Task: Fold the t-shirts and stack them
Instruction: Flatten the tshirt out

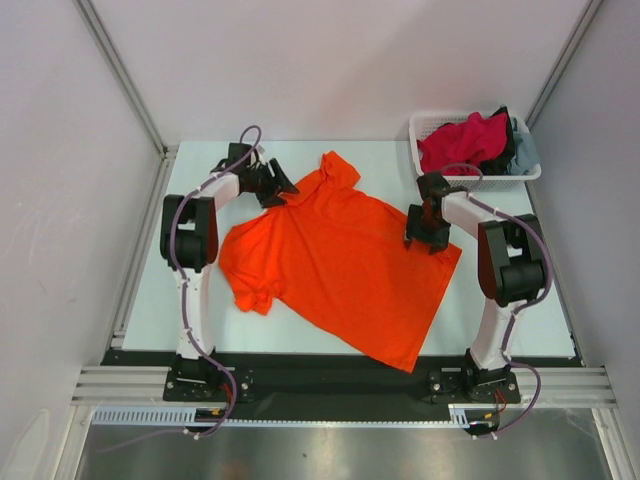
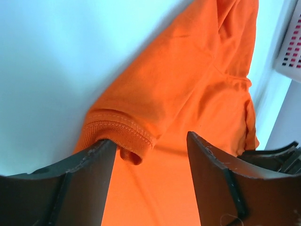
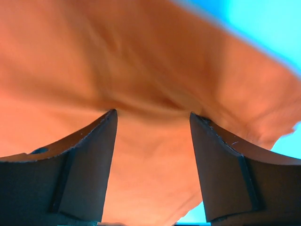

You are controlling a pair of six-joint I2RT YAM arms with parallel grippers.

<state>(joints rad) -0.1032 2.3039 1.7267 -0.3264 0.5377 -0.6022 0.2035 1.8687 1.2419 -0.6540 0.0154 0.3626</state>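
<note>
Seen from above, the orange t-shirt lies spread askew on the pale desk, with white walls around. Other t-shirts fill the white basket at the far right corner. The wrist views alone show both tools gaping wide, the left tool at the ribbed collar and the right tool over bunched orange cloth.

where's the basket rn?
In the top view the white mesh basket sits at the table's far right corner, behind the right gripper, with the orange t-shirt spread to its near left.
</note>
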